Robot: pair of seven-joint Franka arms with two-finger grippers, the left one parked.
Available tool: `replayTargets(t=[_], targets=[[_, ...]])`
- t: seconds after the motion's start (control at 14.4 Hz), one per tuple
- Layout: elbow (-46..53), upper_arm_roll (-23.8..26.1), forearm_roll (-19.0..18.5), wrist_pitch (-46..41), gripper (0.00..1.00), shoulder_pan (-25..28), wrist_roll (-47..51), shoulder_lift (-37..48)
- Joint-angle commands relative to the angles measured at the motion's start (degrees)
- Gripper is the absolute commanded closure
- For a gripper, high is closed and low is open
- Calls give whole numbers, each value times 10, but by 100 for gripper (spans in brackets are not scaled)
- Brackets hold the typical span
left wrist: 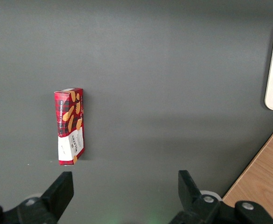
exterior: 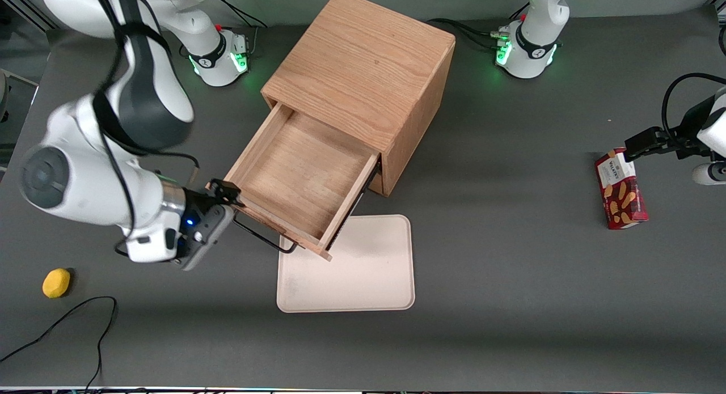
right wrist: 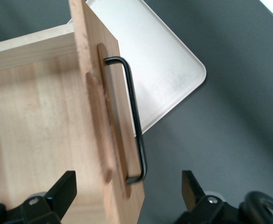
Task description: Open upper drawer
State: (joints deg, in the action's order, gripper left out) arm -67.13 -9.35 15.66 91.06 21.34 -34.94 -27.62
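The hand (exterior: 227,197) hangs open just above the black handle (right wrist: 135,125) of the upper drawer (exterior: 300,176) (already pulled well out), so back away straight without snagging it.

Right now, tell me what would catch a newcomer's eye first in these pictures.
The wooden cabinet mid-table stands out first, its upper drawer pulled far out and bare inside, overhanging a corner of a cream tray. The working arm's hand sits open at the drawer's front by the black handle, fingers not closed on it. Smaller accents: a yellow lemon toward the working arm's end and a red biscuit box toward the parked arm's end.
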Motion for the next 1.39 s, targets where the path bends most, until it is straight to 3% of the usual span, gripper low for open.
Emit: replayTargets(t=[0.0,0.42,0.62,0.97,1.32], targets=[[6,-15,6,-33,0,-3,29,34],[-3,-15,-55,-39,0,3,117,115],[-13,-13,-109,-38,0,7,176,145],[-55,-13,-133,-32,0,-3,322,197],[-120,-12,-136,-15,0,-47,334,259]])
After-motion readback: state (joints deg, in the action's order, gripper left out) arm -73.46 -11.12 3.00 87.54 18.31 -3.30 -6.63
